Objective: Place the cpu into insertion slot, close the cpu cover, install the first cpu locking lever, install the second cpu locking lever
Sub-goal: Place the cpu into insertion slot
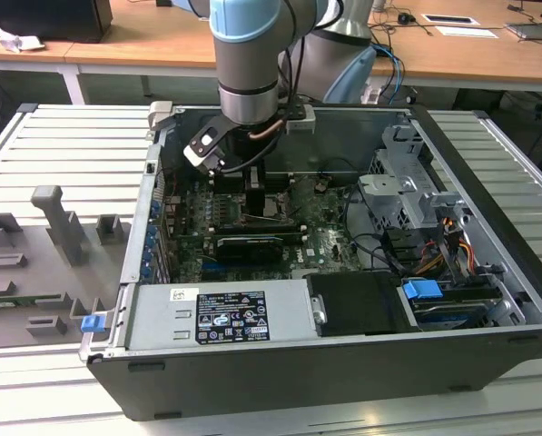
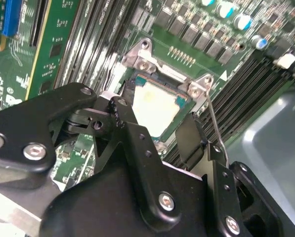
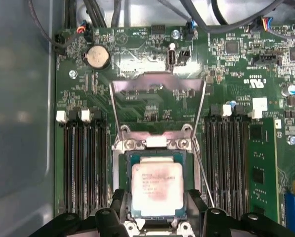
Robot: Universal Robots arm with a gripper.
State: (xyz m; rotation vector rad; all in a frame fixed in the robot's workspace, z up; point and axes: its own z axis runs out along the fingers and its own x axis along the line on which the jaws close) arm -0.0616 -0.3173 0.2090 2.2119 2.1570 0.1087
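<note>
You had the cpu (image 3: pixel 157 187) lying flat in the insertion slot (image 3: pixel 179 144), pale face up, with the cpu cover (image 3: pixel 137 85) standing open behind the socket. The gripper (image 3: pixel 157 211) hung low over it, its 2 fingers (image 2: pixel 121 111) spread, 1 beside each opposite edge of the chip — not pinching, as I judged it. The chip looked light, stiff and fragile, best taken by 2 opposite edges only. The cover looked thin and springy — its frame was the place to press.
</note>
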